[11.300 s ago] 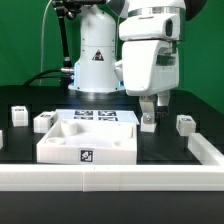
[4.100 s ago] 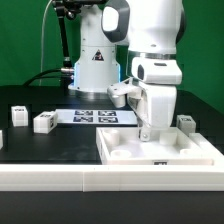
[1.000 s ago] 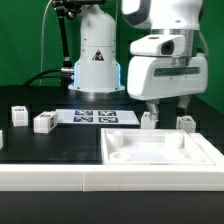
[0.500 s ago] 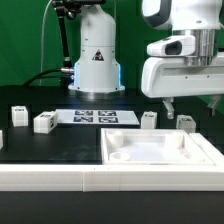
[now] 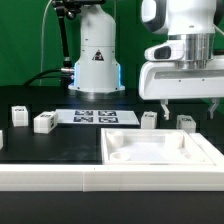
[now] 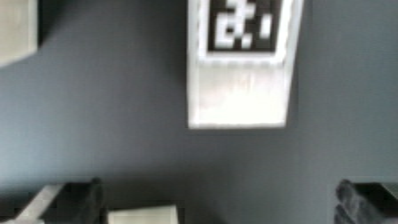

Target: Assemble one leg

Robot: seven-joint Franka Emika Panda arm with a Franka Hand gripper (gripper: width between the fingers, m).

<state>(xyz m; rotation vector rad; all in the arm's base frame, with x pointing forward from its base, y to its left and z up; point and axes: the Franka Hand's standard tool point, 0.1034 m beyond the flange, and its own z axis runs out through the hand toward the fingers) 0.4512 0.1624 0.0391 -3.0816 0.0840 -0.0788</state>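
Several small white legs with black-and-white tags lie on the black table: one (image 5: 185,122) right under my gripper, one (image 5: 148,119) beside it, and two (image 5: 42,122) (image 5: 18,115) at the exterior view's left. My gripper (image 5: 190,108) hangs open and empty just above the leg at the exterior view's right. In the wrist view a leg (image 6: 240,65) lies on the dark table ahead of my gripper (image 6: 214,205), its tag facing up, and the two fingertips (image 6: 63,200) stand wide apart. The large white tray-like part (image 5: 200,150) lies in front.
The marker board (image 5: 95,116) lies flat at the back middle, before the robot base (image 5: 97,60). A white rail (image 5: 60,178) runs along the table's front edge. A pale edge (image 6: 146,214) shows near one fingertip in the wrist view.
The tray-like part went from the middle to the exterior view's front right and was let go. My gripper then rose and moved right, over the rightmost leg.
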